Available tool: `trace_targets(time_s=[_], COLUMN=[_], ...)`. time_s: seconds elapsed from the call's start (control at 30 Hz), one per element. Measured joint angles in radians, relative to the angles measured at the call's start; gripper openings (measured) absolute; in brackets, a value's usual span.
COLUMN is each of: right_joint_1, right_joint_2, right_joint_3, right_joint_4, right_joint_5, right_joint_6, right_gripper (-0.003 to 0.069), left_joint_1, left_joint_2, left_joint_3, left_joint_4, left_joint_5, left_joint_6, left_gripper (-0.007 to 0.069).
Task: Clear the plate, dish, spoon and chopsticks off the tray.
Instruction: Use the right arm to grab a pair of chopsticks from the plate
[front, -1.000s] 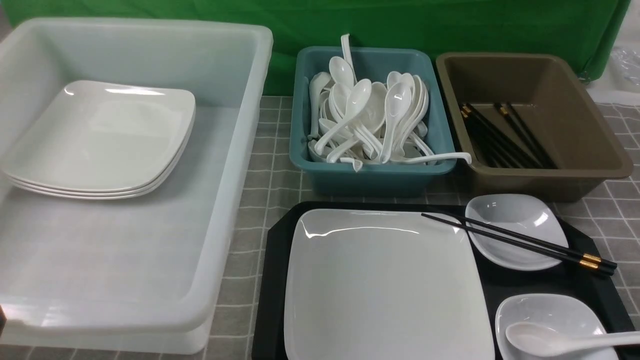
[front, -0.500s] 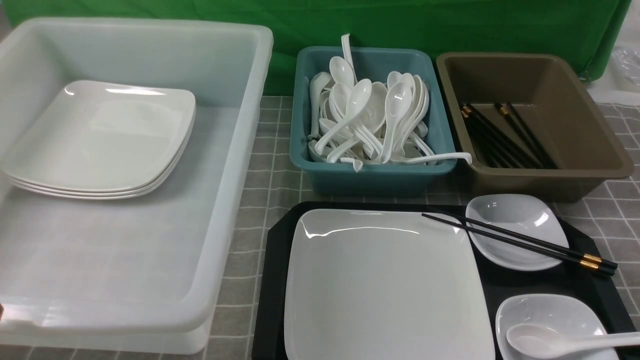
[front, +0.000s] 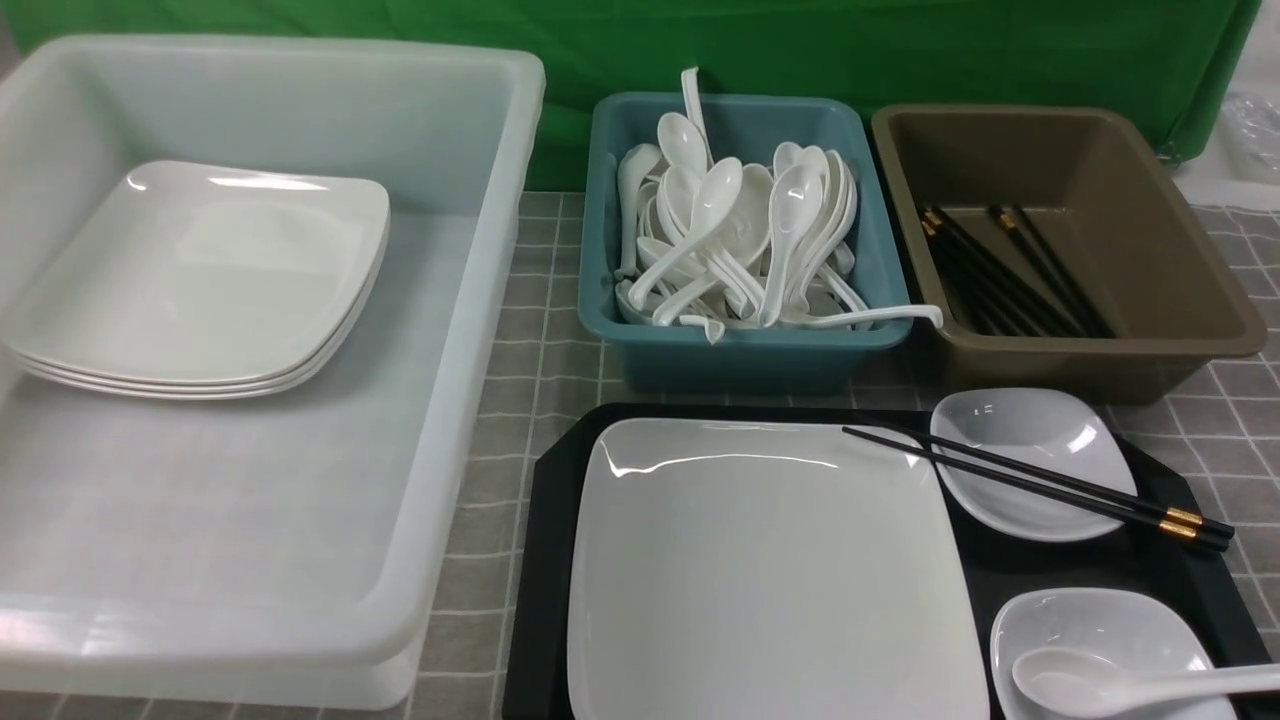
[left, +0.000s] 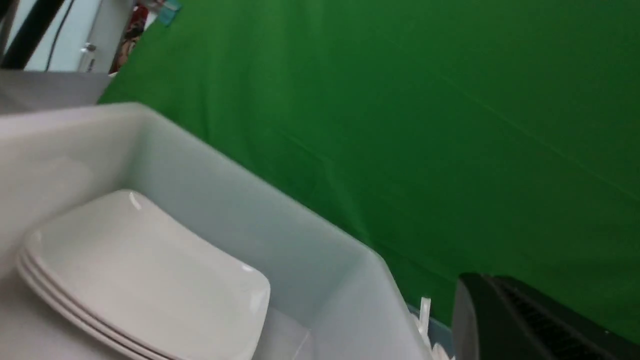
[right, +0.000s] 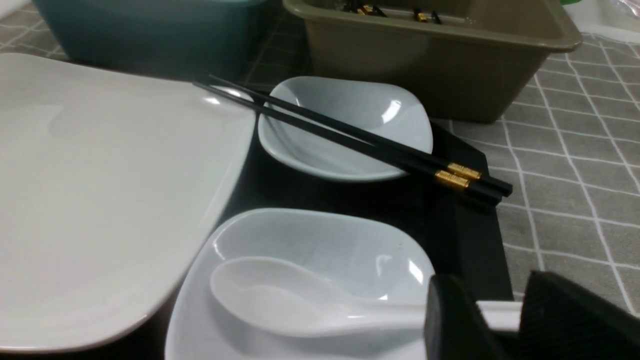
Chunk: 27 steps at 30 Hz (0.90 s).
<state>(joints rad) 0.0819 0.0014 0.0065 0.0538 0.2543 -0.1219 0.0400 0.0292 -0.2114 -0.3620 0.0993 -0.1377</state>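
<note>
I am guessing that the spoon (front: 1090, 683) is the thing I am going for first, and my right pincer (right: 492, 285) is sitting nearer to it than my left one (left: 487, 280). My right pincer is standing part-way open — not wide, not pinched — and I am not seeing it hold a thing. My left pincer is staying out of this, shut, near the big white bin (front: 445, 420).

The spoon is lying on the tray (front: 548, 560) side, with its bowl resting in the near small dish (front: 1060, 610). It is lying in front of my right pincer's tips. In the right wrist view its handle is showing through the gap between my fingers, but I am not able to tell how far off it is.

The spoon is pointing its bowl to my left and its handle to my right, so its long way is running side to side, with the handle tilting a bit away from me. The handle is going out past the edge of the front view. I am thinking my fingers are needing to close across the handle — one on its near side, one on its far side.
</note>
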Motion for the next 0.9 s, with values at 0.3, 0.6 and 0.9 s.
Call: trace_targets(time_s=[0.3, 0.6, 0.9], right_joint_1=[0.000, 0.000, 0.000], right_joint_2=[0.000, 0.000, 0.000], right_joint_3=[0.000, 0.001, 0.001], right_joint_4=[0.000, 0.000, 0.090], right_joint_5=[0.000, -0.003, -0.254], right_joint_6=[0.000, 0.000, 0.398], right_gripper=[0.0244, 0.0244, 0.0244], left_joint_1=[-0.050, -0.554, -0.691], left_joint_2=[0.404, 0.804, 0.907], left_joint_3=[-0.367, -0.462, -0.462], left_joint_4=[-0.063, 0.015, 0.032], left_joint_5=[0.522, 0.413, 0.377], left_joint_6=[0.392, 0.481, 0.492], left_gripper=[0.0004, 0.0004, 0.0004])
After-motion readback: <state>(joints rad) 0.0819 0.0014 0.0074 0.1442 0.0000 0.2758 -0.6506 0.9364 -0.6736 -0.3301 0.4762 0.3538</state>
